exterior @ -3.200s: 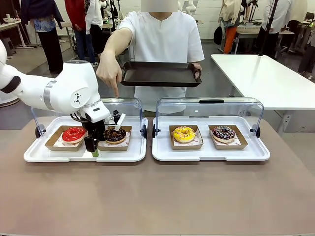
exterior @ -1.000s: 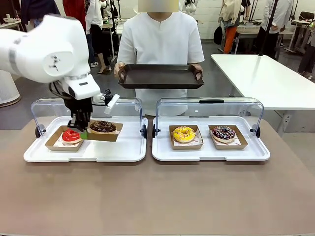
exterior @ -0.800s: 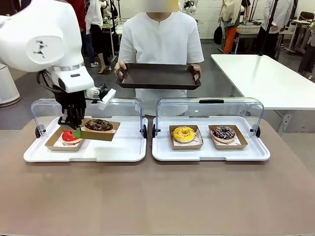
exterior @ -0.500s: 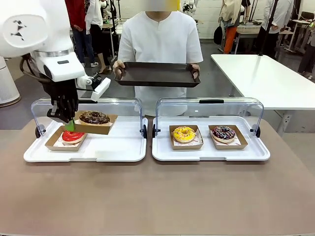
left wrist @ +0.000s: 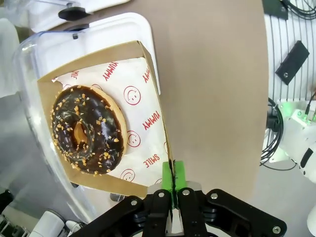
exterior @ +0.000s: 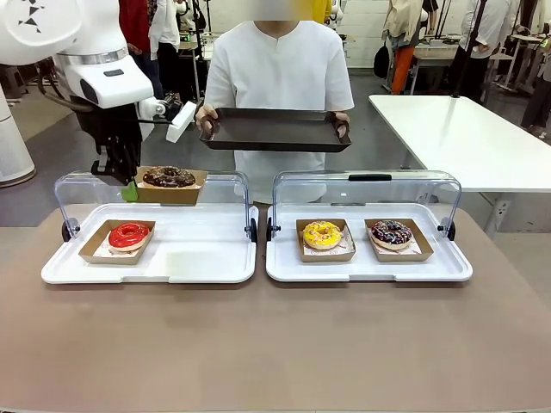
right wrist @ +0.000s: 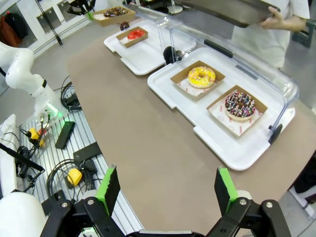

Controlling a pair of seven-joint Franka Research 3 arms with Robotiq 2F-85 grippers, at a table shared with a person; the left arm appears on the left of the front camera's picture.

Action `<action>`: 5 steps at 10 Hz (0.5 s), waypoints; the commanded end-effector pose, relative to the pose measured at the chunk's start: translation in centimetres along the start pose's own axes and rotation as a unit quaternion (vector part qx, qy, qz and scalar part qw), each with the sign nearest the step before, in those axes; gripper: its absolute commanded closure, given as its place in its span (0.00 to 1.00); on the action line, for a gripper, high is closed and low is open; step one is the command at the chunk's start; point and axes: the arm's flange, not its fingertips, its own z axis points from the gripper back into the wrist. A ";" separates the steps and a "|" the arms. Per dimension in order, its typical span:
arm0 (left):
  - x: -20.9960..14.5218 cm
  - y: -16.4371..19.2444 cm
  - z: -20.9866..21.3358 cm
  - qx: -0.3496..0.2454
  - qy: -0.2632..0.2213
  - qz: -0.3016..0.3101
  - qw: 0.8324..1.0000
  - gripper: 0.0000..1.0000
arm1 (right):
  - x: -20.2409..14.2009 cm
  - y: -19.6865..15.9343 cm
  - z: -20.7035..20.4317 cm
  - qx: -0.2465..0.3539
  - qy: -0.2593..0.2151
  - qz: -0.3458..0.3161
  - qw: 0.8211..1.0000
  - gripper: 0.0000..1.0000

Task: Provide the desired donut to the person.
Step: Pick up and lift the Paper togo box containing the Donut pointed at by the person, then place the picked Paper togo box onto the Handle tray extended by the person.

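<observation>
Above tray [exterior: 146, 277], left fingers [exterior: 128, 193] pinch donut box [exterior: 169, 194]

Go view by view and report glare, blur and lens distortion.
Front view: even light, sharp throughout, pale reflections on the right-hand clear lid. Left wrist view: chocolate donut crisp, its box edge sharp in the left gripper. Right wrist view: wide-angle stretch across the nearer white tray, glare streaks on its lid, right gripper looming large.
</observation>
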 end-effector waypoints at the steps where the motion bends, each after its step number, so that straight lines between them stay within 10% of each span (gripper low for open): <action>1: -0.2 0.9 -0.6 0.012 -0.012 0.015 1.000 1.00 | 0.2 -0.1 0.0 0.007 -0.015 0.006 1.000 0.00; 5: 0.0 0.0 0.0 0.000 0.000 0.000 1.000 1.00 | 0.2 -0.1 0.0 0.007 -0.015 0.006 1.000 0.00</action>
